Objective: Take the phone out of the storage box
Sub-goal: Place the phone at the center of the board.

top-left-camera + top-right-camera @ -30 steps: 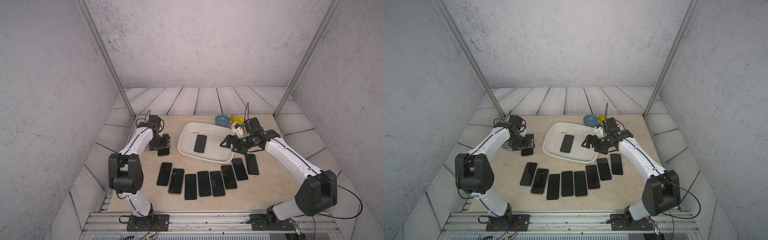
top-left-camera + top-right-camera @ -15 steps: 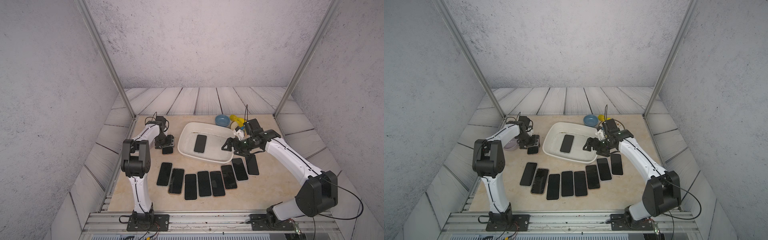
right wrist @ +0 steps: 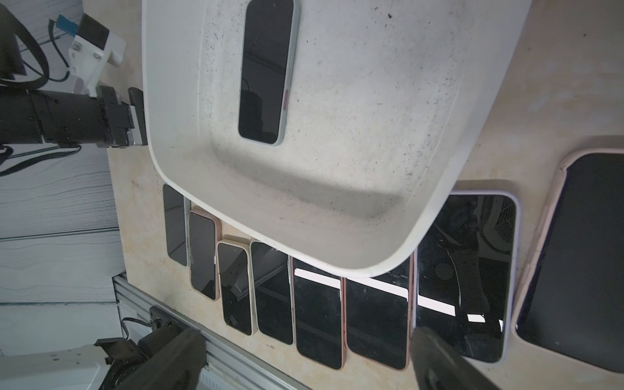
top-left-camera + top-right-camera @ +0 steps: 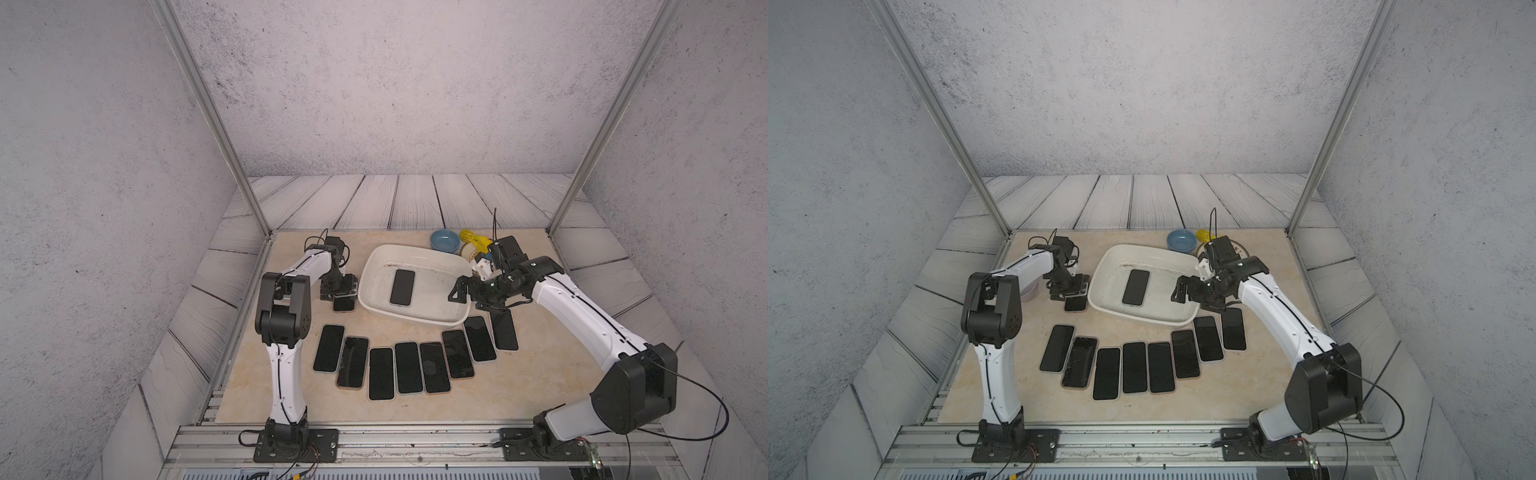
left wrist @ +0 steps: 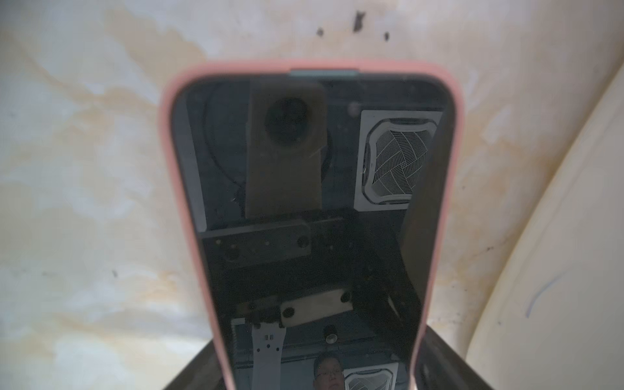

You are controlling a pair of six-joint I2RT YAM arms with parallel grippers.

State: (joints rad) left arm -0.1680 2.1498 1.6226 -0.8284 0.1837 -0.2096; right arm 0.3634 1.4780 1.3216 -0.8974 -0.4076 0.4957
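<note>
tabletop (image 4: 540, 374), boxed phone (image 4: 402, 287) pointing rearward, right end effector (image 4: 471, 300) apart, left end effector (image 4: 343, 293) clamping pink phone (image 5: 310, 202)

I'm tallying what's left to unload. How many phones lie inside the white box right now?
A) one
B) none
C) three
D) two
A: a single dark phone lies flat on the floor of the box, while the row of phones lies outside it on the table.
</note>
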